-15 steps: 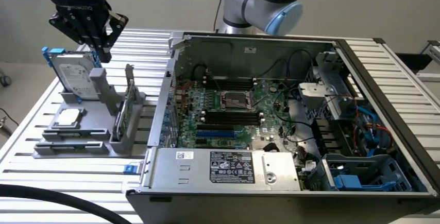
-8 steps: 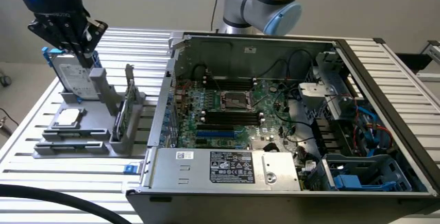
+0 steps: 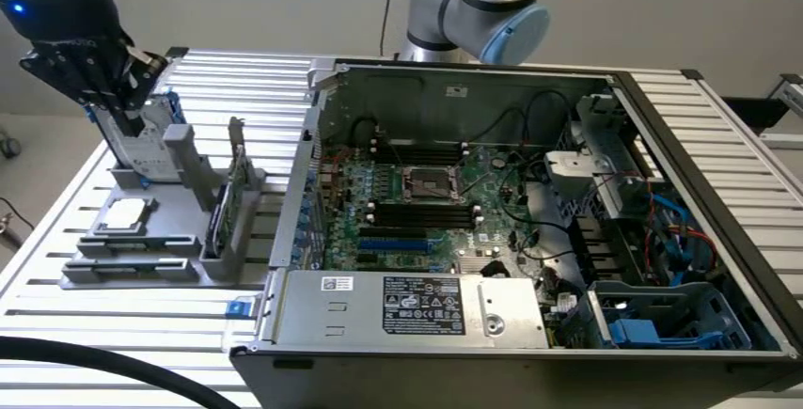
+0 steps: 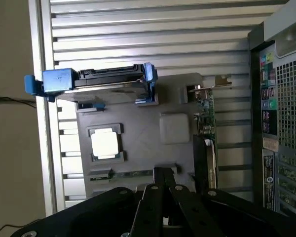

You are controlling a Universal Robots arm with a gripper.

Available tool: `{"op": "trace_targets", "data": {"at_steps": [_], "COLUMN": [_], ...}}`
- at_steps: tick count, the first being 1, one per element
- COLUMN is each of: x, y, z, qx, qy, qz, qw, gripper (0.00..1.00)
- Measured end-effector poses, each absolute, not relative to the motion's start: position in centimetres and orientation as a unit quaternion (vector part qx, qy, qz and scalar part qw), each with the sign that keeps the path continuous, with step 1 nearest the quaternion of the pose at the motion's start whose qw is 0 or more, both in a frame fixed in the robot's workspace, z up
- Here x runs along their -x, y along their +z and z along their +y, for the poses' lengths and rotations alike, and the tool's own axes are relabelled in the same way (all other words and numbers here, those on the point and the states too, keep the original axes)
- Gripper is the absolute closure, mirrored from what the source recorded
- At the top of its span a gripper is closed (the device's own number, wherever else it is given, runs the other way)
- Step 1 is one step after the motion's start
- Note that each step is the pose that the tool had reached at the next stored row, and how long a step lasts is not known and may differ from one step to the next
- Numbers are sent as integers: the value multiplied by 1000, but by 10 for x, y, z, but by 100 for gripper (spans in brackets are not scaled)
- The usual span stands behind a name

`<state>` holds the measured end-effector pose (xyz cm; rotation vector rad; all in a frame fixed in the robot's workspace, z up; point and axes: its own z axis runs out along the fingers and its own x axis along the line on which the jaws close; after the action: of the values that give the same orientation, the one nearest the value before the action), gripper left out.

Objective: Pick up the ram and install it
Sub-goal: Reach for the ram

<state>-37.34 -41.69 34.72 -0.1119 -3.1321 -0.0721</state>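
The task stood at its beginning. The ram [image 4: 130, 173], a long thin stick seen from its edge, seemed to sit in a narrow slot of the grey plastic holder [image 4: 138, 111] on the slatted metal counter [image 3: 75, 320]. It was well apart from the open black computer case [image 3: 502, 376]. Its green colour and chips I could not make out. The black gripper [image 3: 122, 108] hung above the holder with its fingers pressed together, pinching nothing. Picking up the ram and installing it on the green motherboard [image 3: 364, 188] were not yet done.
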Motion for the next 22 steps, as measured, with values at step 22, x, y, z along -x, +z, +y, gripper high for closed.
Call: {"op": "trace_targets", "data": {"at_steps": [22], "x": [387], "y": [339], "z": [-459], "qx": [36], "qy": [-21], "qz": [-999], "qw": [18], "gripper": [89]}}
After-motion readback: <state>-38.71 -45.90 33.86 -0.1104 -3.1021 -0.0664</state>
